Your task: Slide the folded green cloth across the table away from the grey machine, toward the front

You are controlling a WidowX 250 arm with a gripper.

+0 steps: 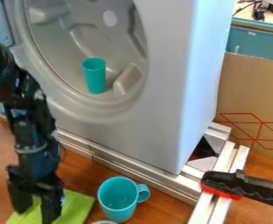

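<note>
Camera view: black gripper (36, 204), lower left, fingers spread at a green cloth (77, 205), probably light, limp and best pinched mid-fabric, near a turquoise mug (117, 212).

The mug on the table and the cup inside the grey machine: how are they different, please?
The mug has a handle; the cup shows none. The mug looks wide for its height, while the cup is tall and narrow. The mug is on the wooden table, the cup inside the grey machine. Both are blue-green.
</note>
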